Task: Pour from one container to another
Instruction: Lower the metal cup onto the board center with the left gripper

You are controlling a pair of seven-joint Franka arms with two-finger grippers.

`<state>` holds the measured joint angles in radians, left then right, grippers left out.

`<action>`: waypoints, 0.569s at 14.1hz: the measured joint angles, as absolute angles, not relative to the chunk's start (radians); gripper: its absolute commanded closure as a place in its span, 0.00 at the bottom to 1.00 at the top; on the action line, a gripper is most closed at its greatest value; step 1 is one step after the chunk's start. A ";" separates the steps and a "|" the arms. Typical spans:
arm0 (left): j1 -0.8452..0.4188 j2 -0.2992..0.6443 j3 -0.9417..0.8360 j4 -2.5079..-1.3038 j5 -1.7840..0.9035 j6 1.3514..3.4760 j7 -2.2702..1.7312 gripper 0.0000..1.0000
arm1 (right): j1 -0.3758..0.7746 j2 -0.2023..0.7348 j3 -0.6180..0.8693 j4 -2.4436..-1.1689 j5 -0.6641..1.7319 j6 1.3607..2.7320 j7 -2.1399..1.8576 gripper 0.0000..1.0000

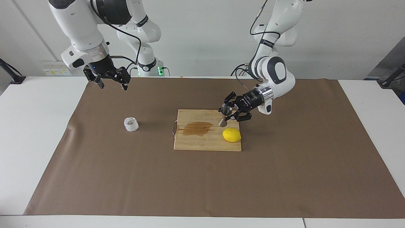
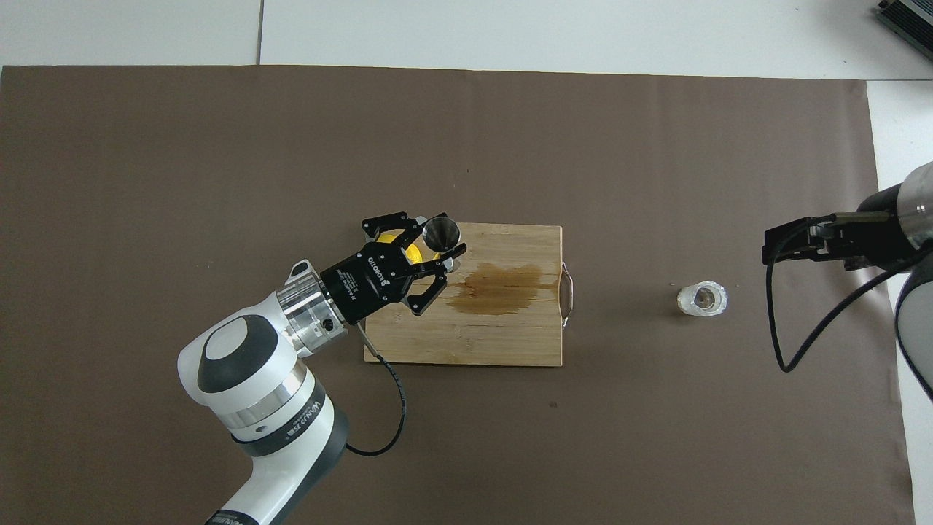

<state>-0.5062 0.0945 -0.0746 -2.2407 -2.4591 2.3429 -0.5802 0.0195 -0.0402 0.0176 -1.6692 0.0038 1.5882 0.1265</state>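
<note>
My left gripper is shut on the waist of the steel jigger, which it holds nearly upright over the cutting board at the left arm's end, above the lemon. In the overhead view the jigger's round mouth shows just past the left gripper. The whitish crinkled cup stands on the brown mat toward the right arm's end, also seen as the cup with a dark centre. My right gripper hangs open and empty above the mat, over a spot near the cup.
The wooden board has a brown wet stain and a wire handle on the cup's side. The lemon is mostly covered by the left hand from above. A brown mat covers the table.
</note>
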 measured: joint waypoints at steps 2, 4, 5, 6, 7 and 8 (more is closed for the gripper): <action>-0.526 0.118 -0.076 -2.242 -2.498 2.344 -0.549 1.00 | 0.019 -0.040 0.018 -1.669 0.004 1.588 0.126 0.00; -0.534 0.140 -0.080 -2.242 -2.512 2.344 -0.527 1.00 | 0.019 -0.040 0.018 -1.669 0.004 1.588 0.126 0.00; -0.535 0.151 -0.085 -2.242 -2.516 2.344 -0.514 1.00 | 0.019 -0.040 0.018 -1.669 0.004 1.588 0.126 0.00; -0.535 0.160 -0.092 -2.242 -2.521 2.344 -0.499 1.00 | 0.019 -0.040 0.018 -1.669 0.004 1.588 0.126 0.00; -0.536 0.167 -0.097 -2.242 -2.524 2.344 -0.486 1.00 | 0.019 -0.040 0.018 -1.669 0.004 1.588 0.126 0.00; -0.537 0.172 -0.101 -2.242 -2.526 2.344 -0.474 1.00 | 0.019 -0.040 0.018 -1.669 0.004 1.588 0.126 0.00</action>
<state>-0.5368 0.1724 -0.1009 -2.2422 -2.5258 2.3442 -0.4742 0.0195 -0.0402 0.0176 -1.6692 0.0038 1.5882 0.1265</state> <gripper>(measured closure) 0.533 0.000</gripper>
